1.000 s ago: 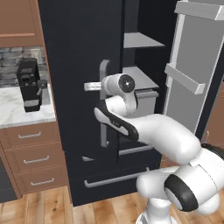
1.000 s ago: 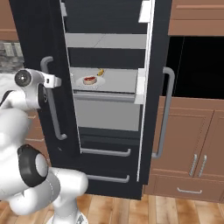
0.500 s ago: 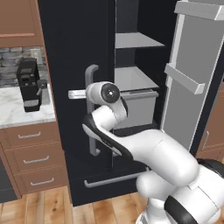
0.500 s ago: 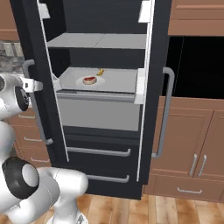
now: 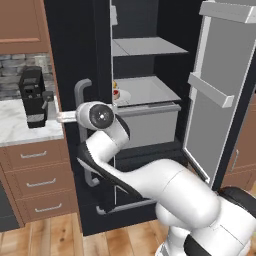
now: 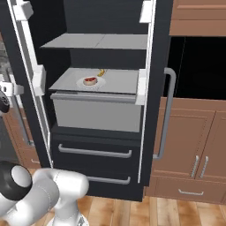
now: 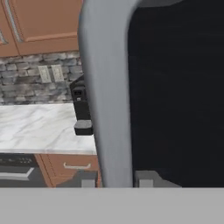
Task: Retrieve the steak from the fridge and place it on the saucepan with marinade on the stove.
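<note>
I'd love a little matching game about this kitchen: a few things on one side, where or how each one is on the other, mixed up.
Things:
1. steak
2. coffee machine
3. tool
4. right fridge door

Places or states:
A. on the marble counter
B. swung wide open
C. on a white plate on a fridge shelf
D. shut on the left door's grey handle

Pairs: 1-C, 2-A, 3-D, 4-B

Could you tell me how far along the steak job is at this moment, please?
Done: both doors of the fridge stand open, baring the shelves. In hand: the gripper is shut on the left door's handle, its fingers either side of the grey bar. Left: the steak lies on its white plate on the middle shelf, ungrasped, so picking it up and carrying it to the saucepan remain.
</note>
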Robot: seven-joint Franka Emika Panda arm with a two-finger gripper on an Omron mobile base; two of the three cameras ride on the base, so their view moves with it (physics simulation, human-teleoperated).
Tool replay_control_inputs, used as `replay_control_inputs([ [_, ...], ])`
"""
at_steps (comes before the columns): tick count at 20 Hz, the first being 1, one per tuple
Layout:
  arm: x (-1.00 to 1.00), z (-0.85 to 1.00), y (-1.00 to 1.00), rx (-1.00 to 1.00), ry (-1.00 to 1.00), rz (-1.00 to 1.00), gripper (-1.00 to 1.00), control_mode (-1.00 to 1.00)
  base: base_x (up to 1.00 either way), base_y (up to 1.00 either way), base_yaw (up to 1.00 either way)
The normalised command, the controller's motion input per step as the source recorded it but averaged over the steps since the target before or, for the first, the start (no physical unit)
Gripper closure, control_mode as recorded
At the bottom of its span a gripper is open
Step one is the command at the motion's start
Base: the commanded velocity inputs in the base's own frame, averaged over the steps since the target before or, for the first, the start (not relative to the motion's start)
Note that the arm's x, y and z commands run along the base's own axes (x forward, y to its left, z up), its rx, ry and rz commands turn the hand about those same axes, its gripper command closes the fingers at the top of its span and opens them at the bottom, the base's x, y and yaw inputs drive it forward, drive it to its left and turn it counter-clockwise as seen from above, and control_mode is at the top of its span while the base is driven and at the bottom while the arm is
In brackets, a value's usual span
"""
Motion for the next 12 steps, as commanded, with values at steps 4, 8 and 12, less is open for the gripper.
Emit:
replay_control_inputs([
  [4,-0.48,0.00,0.43,-0.02,0.03,0.00,-1.00,-1.00,0.00,0.00,0.00],
  [8,-0.72,0.00,0.00,0.00,0.00,0.02,-1.00,-1.00,0.00,0.00,0.00],
  [12,-0.81,0.04,-0.03,0.00,0.00,0.07,-1.00,-1.00,0.00,0.00,0.00],
])
